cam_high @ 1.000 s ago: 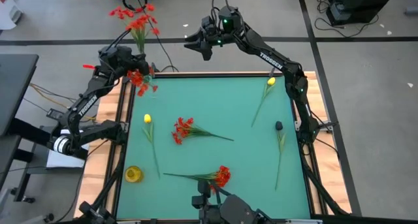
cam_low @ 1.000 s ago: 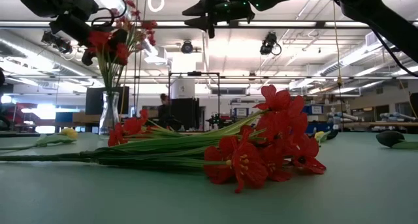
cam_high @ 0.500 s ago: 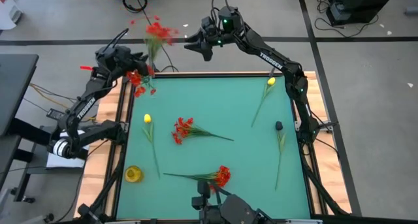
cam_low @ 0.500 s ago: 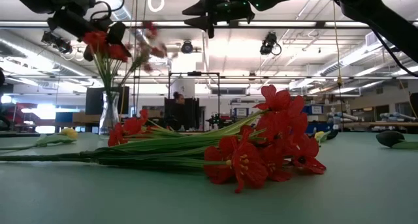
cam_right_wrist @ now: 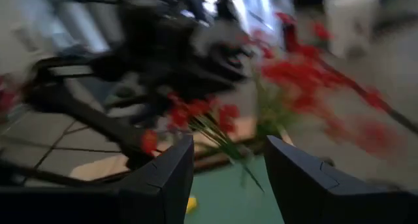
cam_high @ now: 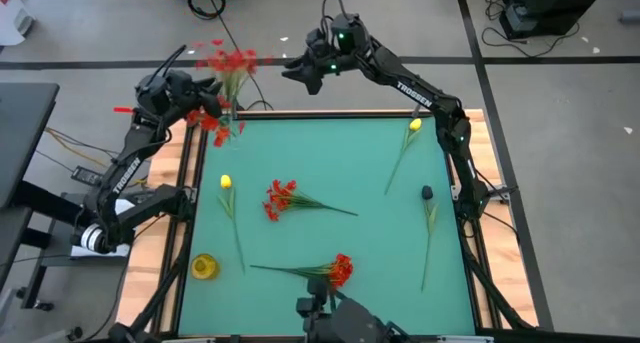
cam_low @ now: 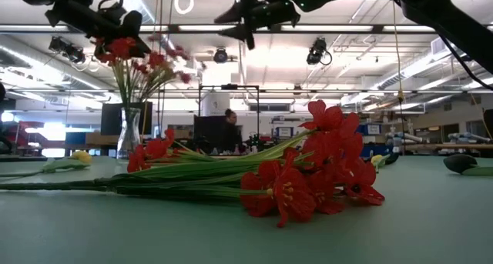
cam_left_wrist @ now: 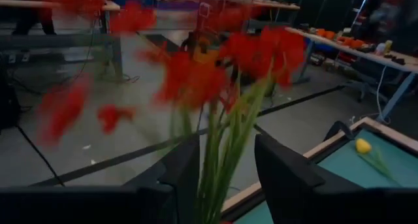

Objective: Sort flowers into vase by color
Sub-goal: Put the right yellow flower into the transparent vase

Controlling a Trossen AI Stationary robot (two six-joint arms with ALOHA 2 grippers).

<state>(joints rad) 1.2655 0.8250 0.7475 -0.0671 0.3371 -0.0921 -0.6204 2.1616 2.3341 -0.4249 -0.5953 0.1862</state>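
at the upper left of the high view the left gripper (cam_high: pixel 205 88) sits higher and further left than a second ago, drawn back from the glass vase (cam_low: pixel 129 133) at the table's far left corner; the red spray (cam_high: pixel 228 63) it held then now stands loose in the vase, blurred and swaying over the table's top edge. in the left wrist view the fingers (cam_left_wrist: pixel 185 166) stand apart with the green stems between them, gripping nothing that can be seen. the low view shows the vase's clear body and the stems fanning out of its neck, which the overhead view hides under blossoms

further right nothing on the green table (cam_high: pixel 340 163) has moved: a yellow tulip (cam_high: pixel 226 182) at centre left, a yellow cup-like object (cam_high: pixel 204 266) at lower left, a red spray (cam_high: pixel 282 197) at the centre, another red spray (cam_high: pixel 338 270) at bottom centre that fills the low view's foreground, a yellow tulip (cam_high: pixel 414 126) at upper right, and a dark-headed stem (cam_high: pixel 427 195) at right

at top centre the right gripper (cam_high: pixel 300 71) hangs beyond the table's far edge as before, fingers (cam_right_wrist: pixel 168 174) wide apart and empty, its wrist view looking at the left arm and the red blooms
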